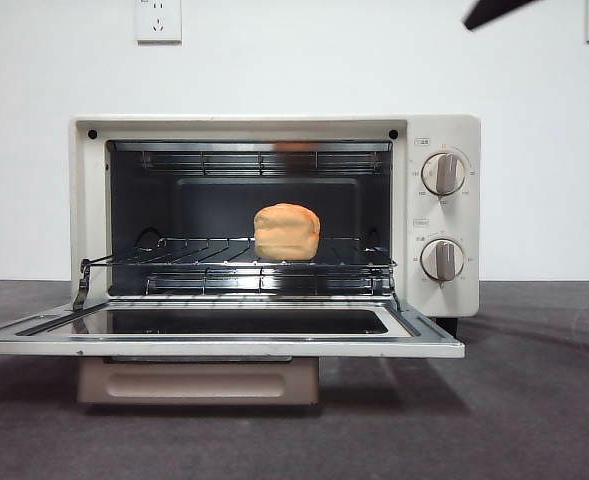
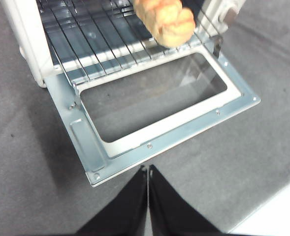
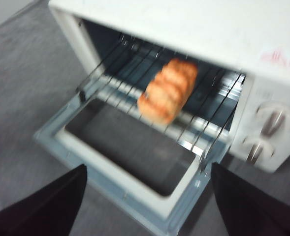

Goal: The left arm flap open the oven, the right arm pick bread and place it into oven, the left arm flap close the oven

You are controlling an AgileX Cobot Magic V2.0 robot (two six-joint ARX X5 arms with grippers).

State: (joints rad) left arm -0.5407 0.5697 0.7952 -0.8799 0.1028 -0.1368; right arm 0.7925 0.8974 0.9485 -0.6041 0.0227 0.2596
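The cream-white oven (image 1: 444,135) stands in the middle with its glass door (image 1: 224,340) folded down flat. The golden bread (image 1: 287,232) rests on the wire rack (image 1: 184,255) inside, also seen from above as bread (image 2: 167,19) and bread (image 3: 168,91). My left gripper (image 2: 148,169) hovers shut above the table just in front of the door's front edge (image 2: 174,140). My right gripper (image 3: 149,189) is open and empty, raised above and in front of the oven (image 3: 184,24); a black tip (image 1: 494,10) shows at the top right of the front view.
Two round knobs (image 1: 444,173) sit on the oven's right panel. The beige bar handle (image 1: 199,382) hangs under the lowered door. Dark grey table surface (image 1: 534,400) extends around the oven, with a white wall and sockets (image 1: 158,18) behind.
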